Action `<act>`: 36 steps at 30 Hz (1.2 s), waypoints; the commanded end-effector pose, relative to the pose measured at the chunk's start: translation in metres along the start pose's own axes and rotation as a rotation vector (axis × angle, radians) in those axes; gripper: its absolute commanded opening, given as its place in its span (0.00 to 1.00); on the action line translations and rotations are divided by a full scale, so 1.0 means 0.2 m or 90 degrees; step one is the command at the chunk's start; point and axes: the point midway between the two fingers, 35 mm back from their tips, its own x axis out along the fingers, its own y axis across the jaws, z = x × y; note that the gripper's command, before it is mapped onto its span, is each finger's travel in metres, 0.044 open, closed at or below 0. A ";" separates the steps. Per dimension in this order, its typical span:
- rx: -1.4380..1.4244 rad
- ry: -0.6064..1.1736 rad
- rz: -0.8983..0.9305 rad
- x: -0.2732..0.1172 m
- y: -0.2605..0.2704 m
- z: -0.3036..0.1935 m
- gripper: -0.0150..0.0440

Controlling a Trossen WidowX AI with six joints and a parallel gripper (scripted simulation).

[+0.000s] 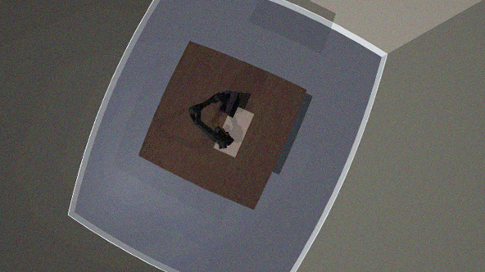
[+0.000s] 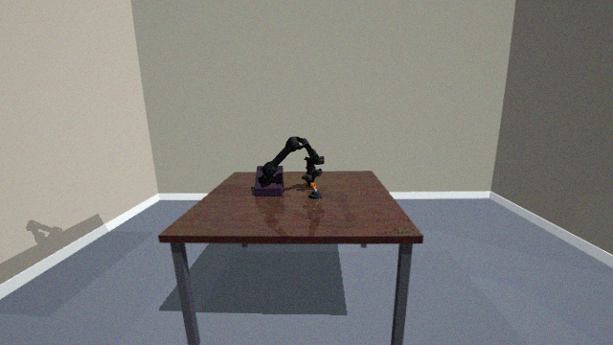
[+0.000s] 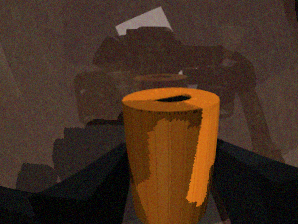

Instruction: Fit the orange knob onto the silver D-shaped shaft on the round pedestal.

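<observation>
My gripper is shut on the orange knob, with one dark finger on each side of it in the wrist view. The knob's end face, with a narrow dark hole, shows at its top in the wrist view. In the exterior view the dark round pedestal stands on the table just below the knob, with a small pale shaft between them. The knob is above the pedestal's base; whether it touches the shaft is too small to tell. How the flat sides line up cannot be seen.
The brown table carries the arm's dark purple base block, left of the pedestal in the exterior view. The black arm arches over from it. A pale bright patch lies on the table beside the arm.
</observation>
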 end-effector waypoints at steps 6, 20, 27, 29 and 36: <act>0.116 0.001 0.003 -0.01 0.00 0.00 0.56; 0.349 0.002 0.002 -0.01 0.00 0.00 0.56; 0.383 0.002 0.002 -0.01 0.00 0.00 0.56; 0.427 0.002 0.002 -0.01 0.00 0.00 0.56; 0.583 0.002 0.002 -0.01 0.00 0.00 0.56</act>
